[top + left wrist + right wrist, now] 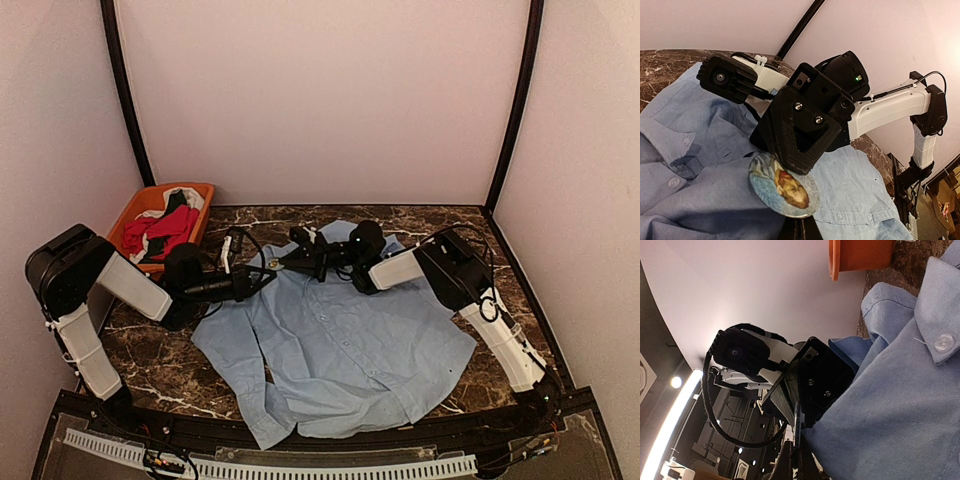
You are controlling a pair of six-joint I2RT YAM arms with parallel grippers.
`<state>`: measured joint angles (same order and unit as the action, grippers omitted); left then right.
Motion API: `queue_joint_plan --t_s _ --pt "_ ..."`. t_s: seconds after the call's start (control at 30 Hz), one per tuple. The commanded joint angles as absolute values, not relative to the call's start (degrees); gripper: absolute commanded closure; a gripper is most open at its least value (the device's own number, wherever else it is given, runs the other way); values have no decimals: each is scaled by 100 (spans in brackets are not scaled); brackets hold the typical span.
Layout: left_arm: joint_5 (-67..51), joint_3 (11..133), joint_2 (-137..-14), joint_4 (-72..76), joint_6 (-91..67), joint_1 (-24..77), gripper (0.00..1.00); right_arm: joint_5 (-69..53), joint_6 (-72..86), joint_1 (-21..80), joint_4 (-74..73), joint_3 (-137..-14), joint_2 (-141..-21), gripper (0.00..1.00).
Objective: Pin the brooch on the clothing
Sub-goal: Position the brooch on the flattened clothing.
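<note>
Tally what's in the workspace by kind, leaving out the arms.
Light blue shirt: 1
Round portrait brooch: 1
Orange bin: 1
Pile of red, black and white clothes in the bin: 1 (pieces can't be told apart)
Total: 4

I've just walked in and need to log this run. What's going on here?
Two robot arms are working at the collar end of a light blue shirt spread on the table. The left gripper and right gripper are both shut and meet tip to tip at a round picture brooch just above the fabric. Which one actually grips it is hard to tell. The brooch does not look pinned on yet.
</note>
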<state>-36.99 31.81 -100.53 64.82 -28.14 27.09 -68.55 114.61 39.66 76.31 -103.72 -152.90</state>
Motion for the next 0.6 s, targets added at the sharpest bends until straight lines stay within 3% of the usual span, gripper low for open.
queue_joint_plan --t_s 0.0,0.57 --pt "-3939 3131 -10023 7024 -2941 2725 99 -6670 11976 3946 8921 -10471 -15501 100" --pt "-4105 3104 -10044 7449 -3164 2716 99 -6496 11994 3970 9149 -10779 -16187 100"
